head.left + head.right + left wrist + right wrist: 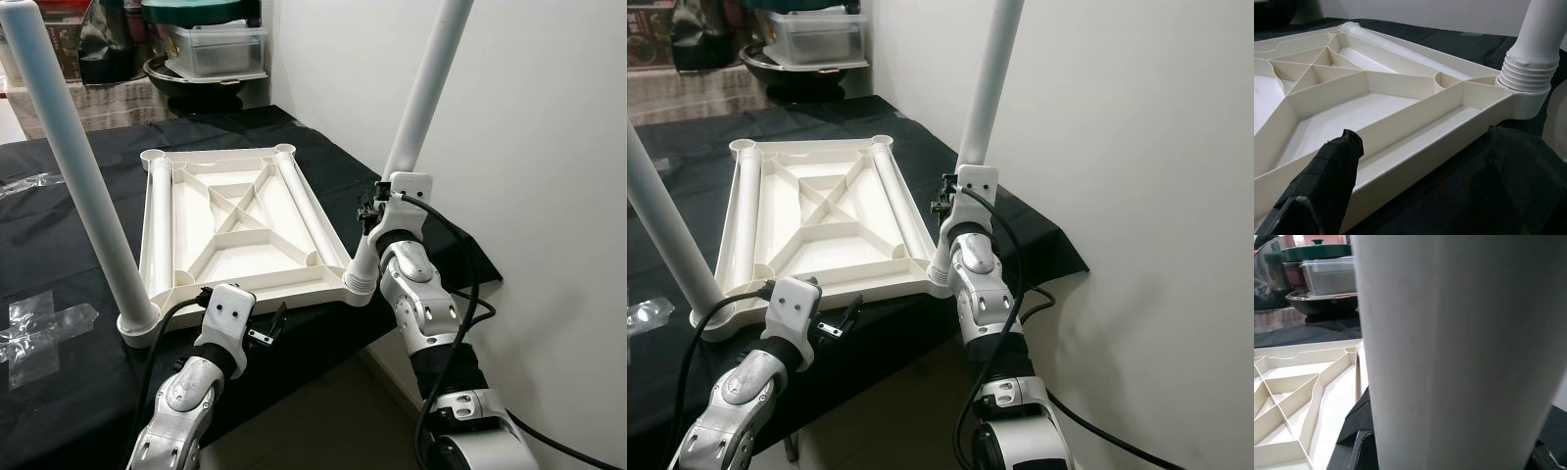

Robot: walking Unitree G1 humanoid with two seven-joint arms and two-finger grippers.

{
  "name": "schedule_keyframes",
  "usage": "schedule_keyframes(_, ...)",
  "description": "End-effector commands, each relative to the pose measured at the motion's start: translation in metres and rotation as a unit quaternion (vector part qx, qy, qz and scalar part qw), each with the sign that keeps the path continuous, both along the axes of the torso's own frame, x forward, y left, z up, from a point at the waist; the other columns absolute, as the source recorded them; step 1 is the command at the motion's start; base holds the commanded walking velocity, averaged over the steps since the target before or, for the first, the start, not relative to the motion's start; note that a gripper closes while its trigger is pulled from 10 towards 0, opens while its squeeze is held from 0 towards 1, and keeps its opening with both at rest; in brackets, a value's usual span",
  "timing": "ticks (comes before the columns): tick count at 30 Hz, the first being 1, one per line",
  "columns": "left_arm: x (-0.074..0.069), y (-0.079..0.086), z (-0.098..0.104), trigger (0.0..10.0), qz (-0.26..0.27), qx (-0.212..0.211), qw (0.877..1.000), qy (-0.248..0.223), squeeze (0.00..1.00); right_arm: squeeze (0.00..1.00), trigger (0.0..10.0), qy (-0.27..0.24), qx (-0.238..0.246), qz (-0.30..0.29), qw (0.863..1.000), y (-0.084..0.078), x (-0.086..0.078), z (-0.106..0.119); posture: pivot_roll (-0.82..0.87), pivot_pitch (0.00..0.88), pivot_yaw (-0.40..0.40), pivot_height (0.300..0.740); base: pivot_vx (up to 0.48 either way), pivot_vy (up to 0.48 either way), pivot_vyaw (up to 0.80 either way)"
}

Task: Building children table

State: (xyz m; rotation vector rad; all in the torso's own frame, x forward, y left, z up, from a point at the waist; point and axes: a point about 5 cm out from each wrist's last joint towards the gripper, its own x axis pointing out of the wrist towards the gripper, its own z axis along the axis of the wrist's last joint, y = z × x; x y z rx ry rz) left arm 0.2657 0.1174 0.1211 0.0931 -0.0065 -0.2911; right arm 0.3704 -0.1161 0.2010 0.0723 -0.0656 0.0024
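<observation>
A cream plastic table top lies upside down on a black cloth. One white leg stands upright in its near left corner socket. Another white leg stands in the near right socket, and my right gripper is shut on it low down, just above the threaded collar. In the right wrist view this leg is very close, with black fingers beside it. Two more legs lie inside the top along its long sides. My left gripper hangs open at the near rim, one finger against it.
The black-clothed table ends just right of the near right leg, close to a white wall. Plastic tubs and a dark pan stand at the back. Clear tape is stuck to the cloth at the left.
</observation>
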Motion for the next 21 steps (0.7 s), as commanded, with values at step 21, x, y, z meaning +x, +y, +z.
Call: schedule_keyframes(21, 0.0004, -0.003, -0.0021, 10.0, -0.008, 0.002, 1.0, 0.001, 0.0, 0.0, 10.0, 0.009, -0.02, 0.004, 1.0, 0.003, -0.0032, -0.0042, 0.0, 0.0, -0.096, 0.74, 0.0, 0.0, 0.0)
